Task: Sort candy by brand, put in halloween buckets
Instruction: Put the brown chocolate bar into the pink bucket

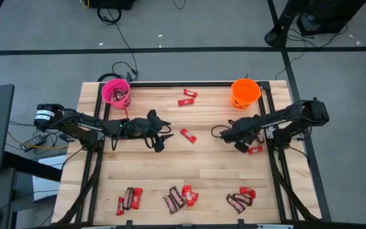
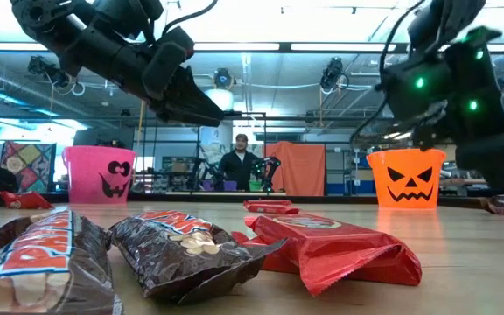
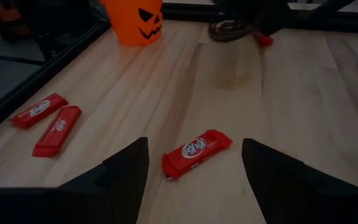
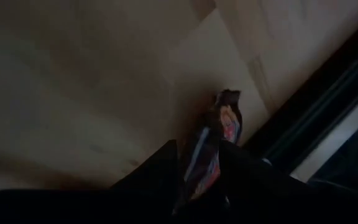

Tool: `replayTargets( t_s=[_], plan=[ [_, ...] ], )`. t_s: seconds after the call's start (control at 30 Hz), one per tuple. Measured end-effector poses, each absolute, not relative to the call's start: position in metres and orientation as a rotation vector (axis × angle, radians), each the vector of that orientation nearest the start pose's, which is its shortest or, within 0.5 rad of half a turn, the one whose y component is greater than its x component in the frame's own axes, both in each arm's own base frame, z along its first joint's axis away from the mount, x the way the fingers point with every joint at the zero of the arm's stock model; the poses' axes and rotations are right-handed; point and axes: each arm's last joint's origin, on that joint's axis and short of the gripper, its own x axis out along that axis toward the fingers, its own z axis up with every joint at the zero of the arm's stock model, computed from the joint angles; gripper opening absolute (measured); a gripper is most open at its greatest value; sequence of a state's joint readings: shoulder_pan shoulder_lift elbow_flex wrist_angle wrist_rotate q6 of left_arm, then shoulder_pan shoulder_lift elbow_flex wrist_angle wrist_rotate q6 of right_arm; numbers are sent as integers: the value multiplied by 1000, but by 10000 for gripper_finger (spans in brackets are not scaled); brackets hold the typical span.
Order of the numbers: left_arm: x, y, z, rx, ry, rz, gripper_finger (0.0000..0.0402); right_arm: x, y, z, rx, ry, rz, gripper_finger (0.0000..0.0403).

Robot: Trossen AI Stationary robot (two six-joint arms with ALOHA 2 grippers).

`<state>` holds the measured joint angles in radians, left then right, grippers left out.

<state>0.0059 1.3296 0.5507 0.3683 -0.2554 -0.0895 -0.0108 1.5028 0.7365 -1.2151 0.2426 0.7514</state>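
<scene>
A: Starting at the left edge: anything in the pink bucket?

B: Dark wrappers inside, by the look of it. Sits at the table's far left corner.

A: And the left gripper?

B: Hangs over mid-table, just right of that bucket's side. Jaws spread wide, nothing between them.

A: Nearest candy to it?

B: One red bar, flat on the wood straight ahead of the fingertips and a little to the right in the high view. Close, but not touched.

A: Long axis?

B: Lies slantwise, more across the gap between the fingers than along it. Probably calls for a twist of the wrist before closing, so as to pinch the narrow width and not the ends.

A: Could be reached from the right as well?

B: Hardly; busy there. Right gripper still part open around a dark-wrapped bar, low over the table near the right rail.

A: And farthest right?

B: Orange bucket, far right corner, just beyond that gripper. Likely home for the reds, so a long carry across for the left arm once the red bar is lifted.
</scene>
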Motion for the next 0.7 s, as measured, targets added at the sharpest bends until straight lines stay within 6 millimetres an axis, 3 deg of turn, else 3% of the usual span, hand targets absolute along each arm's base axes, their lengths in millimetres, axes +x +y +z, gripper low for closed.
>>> replayTargets(
  t_s=[0.4,0.7],
  plan=[
    [262,9,194,-37,381,284,262,162,-32,127,298,1788,-927,123],
    [263,9,196,-68,353,292,262,168,-32,130,308,1757,-913,12]
  ],
)
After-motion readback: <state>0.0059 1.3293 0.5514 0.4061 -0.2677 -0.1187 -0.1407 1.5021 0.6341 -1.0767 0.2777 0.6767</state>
